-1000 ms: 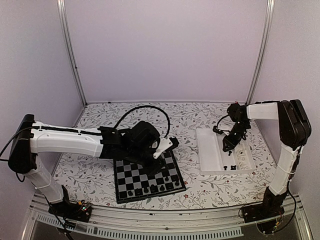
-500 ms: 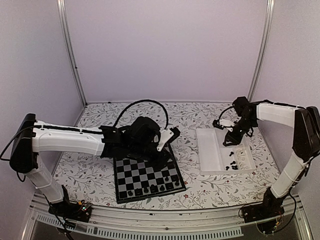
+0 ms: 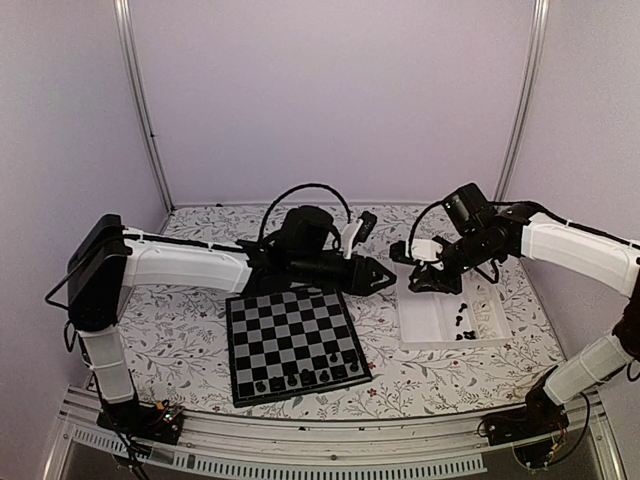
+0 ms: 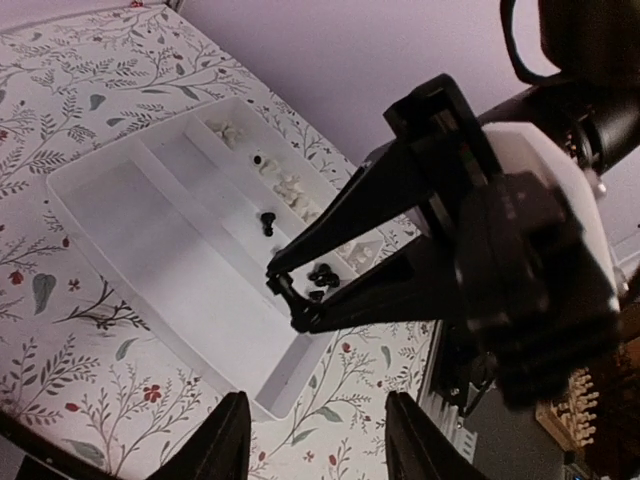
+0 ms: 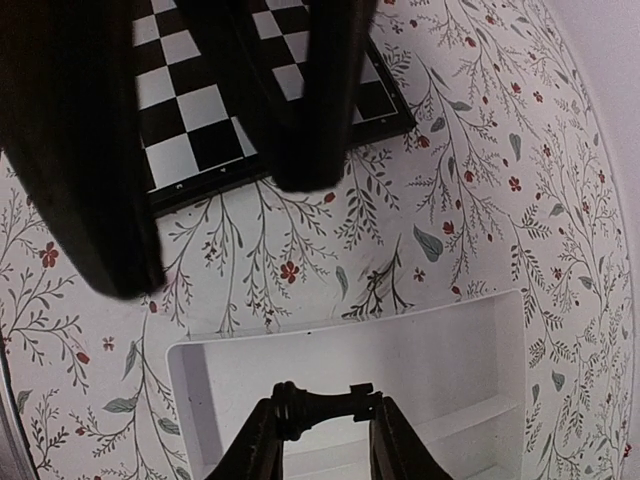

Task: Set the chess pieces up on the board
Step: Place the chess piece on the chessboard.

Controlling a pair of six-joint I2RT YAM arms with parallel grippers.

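The board [image 3: 290, 335] lies in front of the left arm, with several black chess pieces [image 3: 300, 378] on its near rows. My right gripper [image 5: 322, 408] is shut on a black chess piece [image 5: 310, 402], held sideways above the white tray's [image 5: 200, 370] wide compartment. In the top view the right gripper [image 3: 413, 272] hovers over the tray's left edge. My left gripper [image 3: 383, 278] is open and empty, just left of it, pointing at it. The left wrist view shows the held piece [image 4: 285, 297] between the right fingers, ahead of my open left gripper [image 4: 316, 400].
The white compartmented tray [image 3: 430, 325] sits right of the board. Its narrow right compartments hold loose black pieces [image 4: 322, 272] and pale cream pieces [image 4: 290, 185]. The board's far edge [image 5: 300, 150] shows beyond the tray. A flowered cloth covers the table.
My left gripper has swung from over the board to the right, toward the tray. My right gripper has moved from the tray's right compartments to its left edge with a black piece.
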